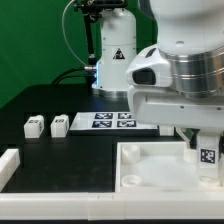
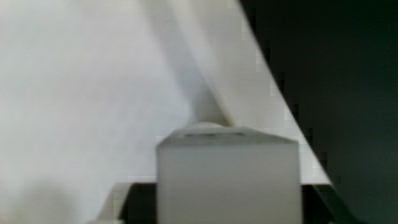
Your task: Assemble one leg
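Observation:
My gripper (image 1: 203, 146) is shut on a leg (image 1: 207, 156), a small white post with a black-and-white tag, held upright over the large white panel (image 1: 150, 172) near its edge on the exterior view's right. In the wrist view the leg (image 2: 226, 165) fills the gap between my dark fingers (image 2: 143, 205), with the panel (image 2: 89, 90) behind it. Whether the leg touches the panel I cannot tell. Two more legs (image 1: 33, 125) (image 1: 60, 124) lie on the black table at the exterior view's left.
The marker board (image 1: 113, 121) lies flat behind the panel. A white piece (image 1: 8, 165) sits at the lower left edge of the exterior view. A white stand (image 1: 115, 50) rises at the back in front of the green wall.

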Robot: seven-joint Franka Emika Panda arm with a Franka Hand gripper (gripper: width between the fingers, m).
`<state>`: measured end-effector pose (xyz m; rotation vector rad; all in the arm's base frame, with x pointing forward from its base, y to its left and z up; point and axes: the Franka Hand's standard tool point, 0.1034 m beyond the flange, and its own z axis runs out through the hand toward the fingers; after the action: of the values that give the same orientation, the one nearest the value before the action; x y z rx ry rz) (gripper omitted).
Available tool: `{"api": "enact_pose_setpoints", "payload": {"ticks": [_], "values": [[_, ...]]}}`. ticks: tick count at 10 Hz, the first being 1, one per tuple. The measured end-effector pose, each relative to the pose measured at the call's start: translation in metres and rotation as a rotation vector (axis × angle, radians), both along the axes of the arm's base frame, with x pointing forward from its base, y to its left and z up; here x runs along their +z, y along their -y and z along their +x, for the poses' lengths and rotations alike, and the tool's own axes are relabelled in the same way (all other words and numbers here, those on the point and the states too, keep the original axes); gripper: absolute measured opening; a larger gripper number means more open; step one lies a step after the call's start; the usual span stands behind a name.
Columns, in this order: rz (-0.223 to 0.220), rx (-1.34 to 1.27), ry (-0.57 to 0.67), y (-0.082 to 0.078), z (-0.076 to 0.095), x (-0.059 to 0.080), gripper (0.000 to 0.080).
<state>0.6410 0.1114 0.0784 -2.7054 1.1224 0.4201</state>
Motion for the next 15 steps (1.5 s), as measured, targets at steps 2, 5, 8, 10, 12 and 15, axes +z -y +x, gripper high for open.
{"api": "enact_pose_setpoints", "payload": {"ticks": [2,5,8,10,12,15], "values": [[0.009,-0.278,-0.034,0.002,0.002,-0.001,0.0294],[-0.038,-0.544,-0.116,0.0,0.003,0.0,0.0294],[-0.037,-0.532,-0.111,0.0,0.003,-0.001,0.0382],[-0.032,-0.333,-0.058,-0.003,0.0,-0.001,0.0625],[-0.091,0.025,0.043,-0.014,-0.004,0.002,0.0642],[-0.031,0.339,0.114,-0.013,-0.005,-0.001,0.0649]]}}
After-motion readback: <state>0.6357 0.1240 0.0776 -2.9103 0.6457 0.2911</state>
